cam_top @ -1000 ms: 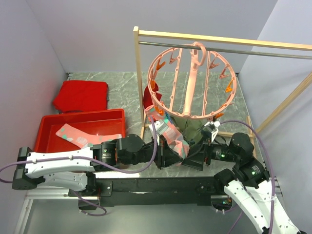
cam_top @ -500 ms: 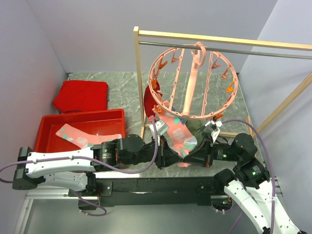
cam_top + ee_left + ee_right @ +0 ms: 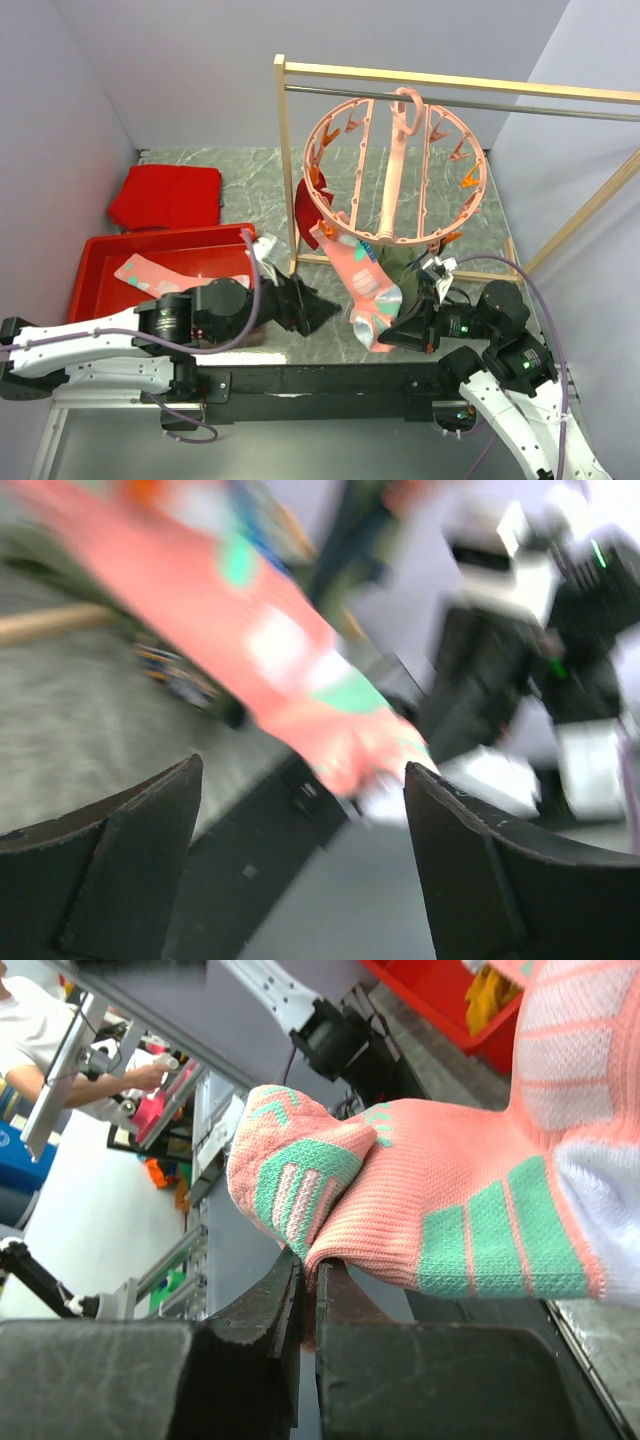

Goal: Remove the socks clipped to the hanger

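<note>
- Sock [image 3: 362,285], pink with teal marks, is hanging from the near-left rim of the hanger [image 3: 392,170], its toe drooping toward the near edge of the worktop [image 3: 215,165].
- Being soft, light knit, it is likely going to stretch and fold rather than resist; the thick toe is looking like the surest hold for pulling down and away from the rim.
- Right gripper [image 3: 388,333] is pinching the folded toe, jaws pressed together on it.
- Left gripper [image 3: 322,303] is sitting just left of the sock, jaws spread, touching nothing.
</note>
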Tool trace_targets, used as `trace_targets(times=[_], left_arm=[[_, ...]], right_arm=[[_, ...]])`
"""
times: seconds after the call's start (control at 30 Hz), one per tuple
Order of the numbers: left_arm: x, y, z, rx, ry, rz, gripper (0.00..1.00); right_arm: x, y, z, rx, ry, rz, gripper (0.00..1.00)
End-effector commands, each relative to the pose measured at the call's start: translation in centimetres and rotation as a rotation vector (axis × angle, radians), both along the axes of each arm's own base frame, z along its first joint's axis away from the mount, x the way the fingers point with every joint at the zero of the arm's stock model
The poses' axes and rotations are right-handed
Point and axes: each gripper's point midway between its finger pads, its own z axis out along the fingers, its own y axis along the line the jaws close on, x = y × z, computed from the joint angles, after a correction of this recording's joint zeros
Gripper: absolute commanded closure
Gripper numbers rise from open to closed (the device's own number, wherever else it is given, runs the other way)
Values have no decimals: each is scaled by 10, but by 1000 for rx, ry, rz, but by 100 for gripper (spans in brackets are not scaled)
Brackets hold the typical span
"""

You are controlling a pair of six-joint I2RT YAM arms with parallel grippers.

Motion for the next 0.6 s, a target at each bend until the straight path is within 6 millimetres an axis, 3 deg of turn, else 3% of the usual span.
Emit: trace_targets(times=[0.0,0.13,0.3,0.43,0.57], left_arm=[[50,45,23,4,-26,294,11],[80,62,37,-54,-23,388,3],[108,64,47,-75,28,448,3],[121,41,56,-76,7,382,11],[115,19,70,-125,-32,265,17]], right_arm=[[-22,-7,-1,-20,-10,64,100],[-32,-12,-3,-36,-11,73,100],[-36,-18,-1,-39,-29,37,100],[-36,-21,2,-30,-43,-5,100],[-35,-28,5,-24,-72,-85,100]])
